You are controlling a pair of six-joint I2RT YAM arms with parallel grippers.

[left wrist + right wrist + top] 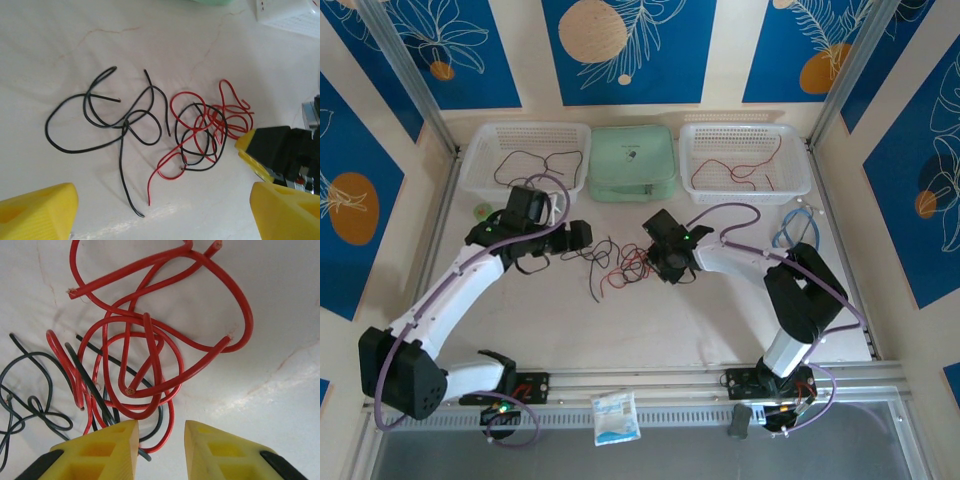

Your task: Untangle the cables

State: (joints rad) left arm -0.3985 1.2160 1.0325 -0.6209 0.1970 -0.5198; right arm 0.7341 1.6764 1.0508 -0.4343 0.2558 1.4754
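Cables (154, 355) tangled (red, black) — left gripper (164, 195) wide open, right gripper (161, 427) narrowly parted above them.

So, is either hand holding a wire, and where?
Nothing held: left hand hangs open above the wires; right hand sits by the red tangle, fingers apart, not clamped.

Item 1, white marble-look table (650, 320): pale top with faint tan veins; shadows soft and blurred, light even
Item 2, back wall (670, 60): cream stripes alternating with blue panels that carry white leaf outlines and tan or orange discs
Item 3, left wall (360, 150) and right wall (920, 130): same blue-and-cream pattern
Item 4, left silver metal post (405, 75) and right silver metal post (858, 65): at the table's rear corners
Item 5, silver slotted rail (650, 380): along the table's near edge
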